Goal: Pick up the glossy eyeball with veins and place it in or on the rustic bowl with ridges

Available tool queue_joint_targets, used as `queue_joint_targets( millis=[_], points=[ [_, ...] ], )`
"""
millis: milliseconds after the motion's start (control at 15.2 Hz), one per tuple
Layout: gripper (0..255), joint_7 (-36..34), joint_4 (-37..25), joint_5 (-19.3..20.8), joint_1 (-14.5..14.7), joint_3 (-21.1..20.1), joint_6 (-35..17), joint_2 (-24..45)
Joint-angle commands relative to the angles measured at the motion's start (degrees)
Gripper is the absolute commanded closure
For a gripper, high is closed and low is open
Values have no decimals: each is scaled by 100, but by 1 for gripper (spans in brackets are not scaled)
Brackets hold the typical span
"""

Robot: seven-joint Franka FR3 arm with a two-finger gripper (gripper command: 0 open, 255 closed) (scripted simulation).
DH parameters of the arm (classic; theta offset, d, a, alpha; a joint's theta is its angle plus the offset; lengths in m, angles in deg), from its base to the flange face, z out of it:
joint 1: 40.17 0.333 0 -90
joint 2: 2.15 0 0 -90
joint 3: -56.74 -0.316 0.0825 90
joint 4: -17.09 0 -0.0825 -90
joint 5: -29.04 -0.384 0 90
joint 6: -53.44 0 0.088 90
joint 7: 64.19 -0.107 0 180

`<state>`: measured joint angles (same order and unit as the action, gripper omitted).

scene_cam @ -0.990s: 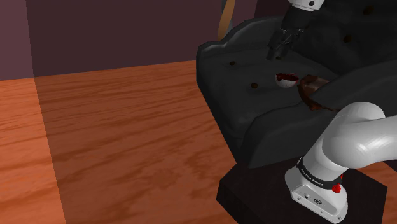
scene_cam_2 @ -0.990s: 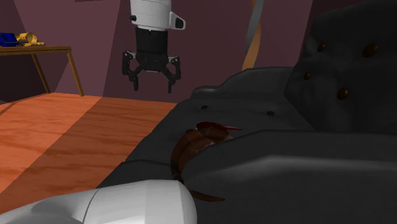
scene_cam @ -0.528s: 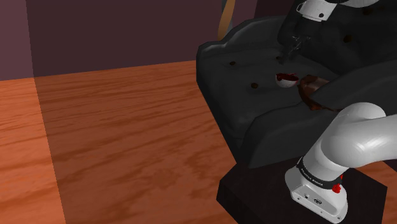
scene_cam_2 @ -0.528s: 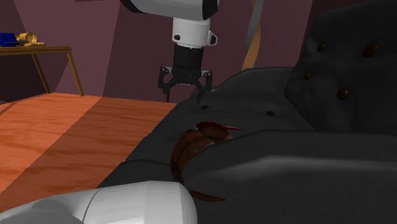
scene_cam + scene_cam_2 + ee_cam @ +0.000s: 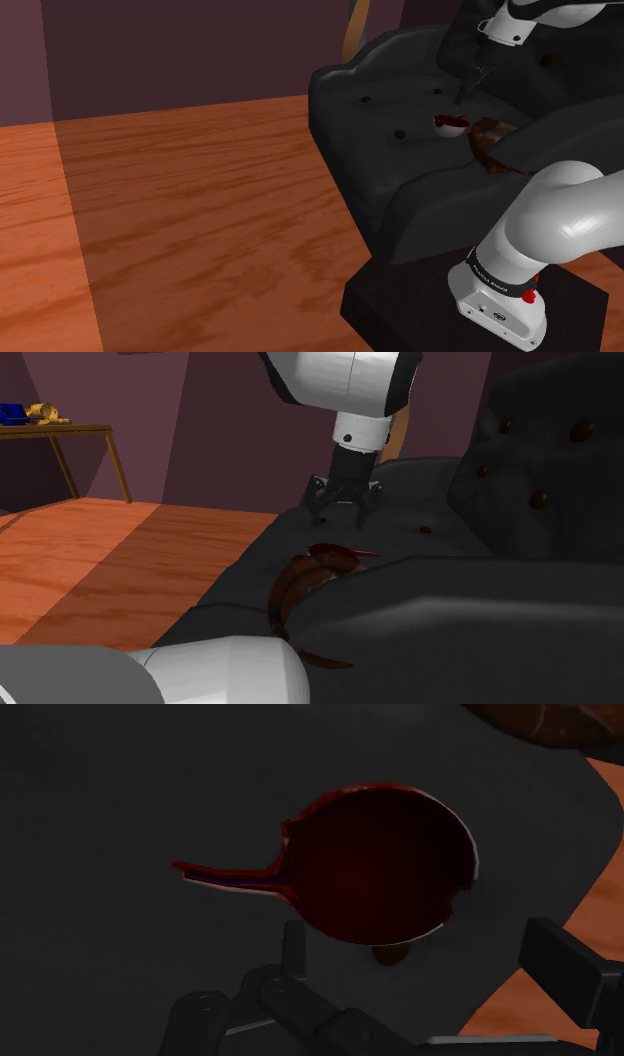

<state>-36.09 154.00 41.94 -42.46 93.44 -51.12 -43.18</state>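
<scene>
The hand (image 5: 340, 504) hung just above the seat of a dark buttoned sofa (image 5: 420, 622), its fingers spread and pinching nothing. The wrist view showed the eyeball (image 5: 380, 864) lying on the cushion beyond the fingertips, a dark red disc with a pale rim and a thin red stalk. From the shoulder view it looked whiter. The brown bowl (image 5: 298, 584) sat just beside it.

One eyeball (image 5: 449, 123), one bowl (image 5: 491, 133), one sofa (image 5: 370, 145)
</scene>
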Motion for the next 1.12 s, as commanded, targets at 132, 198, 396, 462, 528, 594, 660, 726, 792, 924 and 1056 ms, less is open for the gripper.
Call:
queue_joint_targets(
  millis=[132, 198, 396, 462, 528, 594, 660, 726, 792, 924, 1056],
  points=[
    [0, 763, -339, 44, 226, 786, -304, 590],
    [0, 959, -443, 25, 308, 996, -370, 749],
    [0, 1229, -527, -18, 444, 1312, -537, 987],
    [0, 1232, -463, -15, 451, 1335, -617, 1005],
    [0, 1235, -401, -13, 460, 1360, -697, 1024],
    [0, 1239, -339, -12, 469, 1386, -779, 1044],
    [0, 1243, -279, -11, 480, 1413, -860, 1066],
    [0, 1249, -220, -12, 492, 1440, -942, 1090],
    [0, 1258, -128, -14, 513, 1486, -1073, 1131],
    [0, 1258, -128, -14, 513, 1486, -1073, 1131],
    [0, 1258, -128, -14, 513, 1486, -1073, 1131]
  ],
)
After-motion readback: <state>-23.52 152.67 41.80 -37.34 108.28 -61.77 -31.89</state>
